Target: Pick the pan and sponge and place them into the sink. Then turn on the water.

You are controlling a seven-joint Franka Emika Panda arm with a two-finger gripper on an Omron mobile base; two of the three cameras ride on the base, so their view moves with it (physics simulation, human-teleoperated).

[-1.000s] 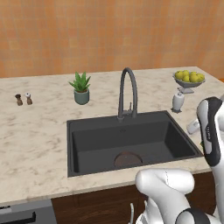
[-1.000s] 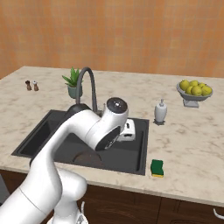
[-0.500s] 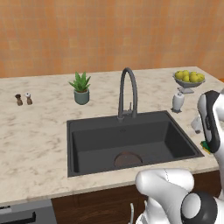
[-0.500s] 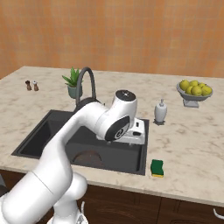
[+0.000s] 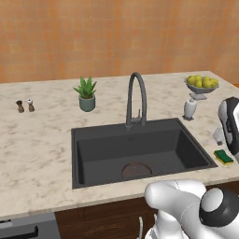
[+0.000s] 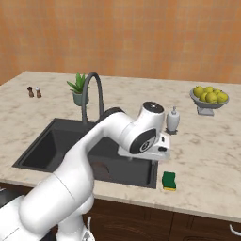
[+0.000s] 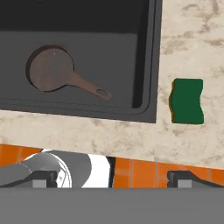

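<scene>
The dark brown pan (image 7: pixel 50 68) lies flat on the floor of the dark grey sink (image 7: pixel 109 39), its handle pointing toward the sink's right wall. On the counter just right of the sink (image 5: pixel 107 154) lies the sponge (image 7: pixel 187 101), green top up, near the front edge (image 5: pixel 224 157) (image 6: pixel 169 180). My gripper (image 7: pixel 114 178) is open with nothing between its fingers. It hangs above the sink's right front corner (image 6: pixel 155 149), to the left of the sponge. The arched faucet (image 5: pixel 135 98) (image 6: pixel 92 92) stands behind the basin; no water is in view at its tip.
A soap dispenser (image 5: pixel 189 108) (image 6: pixel 172 119) stands right of the sink, behind the sponge. Farther back right is a grey bowl of lemons (image 5: pixel 201 84) (image 6: pixel 209 96). A potted plant (image 5: pixel 86 93) and two small shakers (image 5: pixel 25 106) stand at the back left.
My arm has swung to the right, from over the sink's middle to over its right rim, closer to the sponge. The pan and sponge have not moved.
</scene>
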